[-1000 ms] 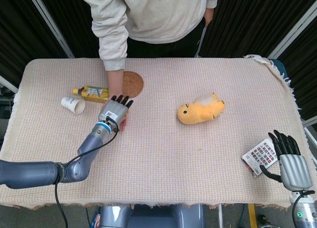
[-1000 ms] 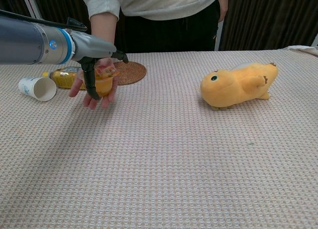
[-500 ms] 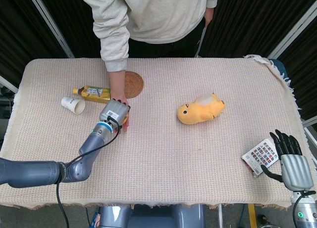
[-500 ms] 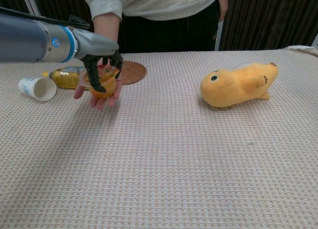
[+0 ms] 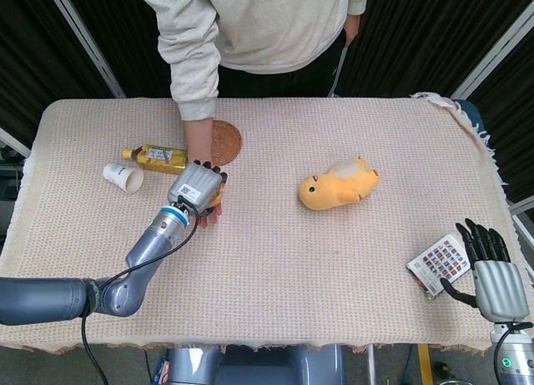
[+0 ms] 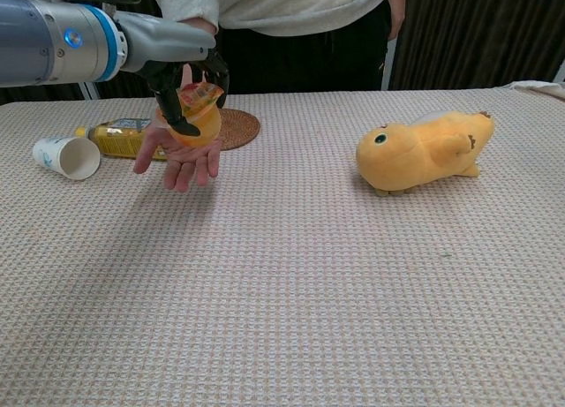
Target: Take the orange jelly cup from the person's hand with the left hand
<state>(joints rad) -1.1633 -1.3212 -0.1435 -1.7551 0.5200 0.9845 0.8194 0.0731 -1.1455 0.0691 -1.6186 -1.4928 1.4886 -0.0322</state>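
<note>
Chest view: left hand (image 6: 181,85) w/ fingers closed round jelly cup (image 6: 195,117), now raised vs 0.5 s ago; cup sits higher, upper left of frame, apparently clear of person's hand (image 6: 179,160), which stays open palm-up just below. Judgement: transfer nearly done; withdraw next. Right hand (image 5: 494,272) idle, fingers apart, lower right of head view.

A small translucent orange jelly cup (image 6: 196,117) with a crinkled, colourfully printed foil lid sits tilted in the grip of the robot's dark-fingered left hand (image 6: 181,71), whose fingers curl around its sides. The cup hangs just above the person's open, upturned palm (image 6: 183,156), over the woven table cover. From the head view, the cup is hidden beneath the left hand (image 5: 198,187).
</note>
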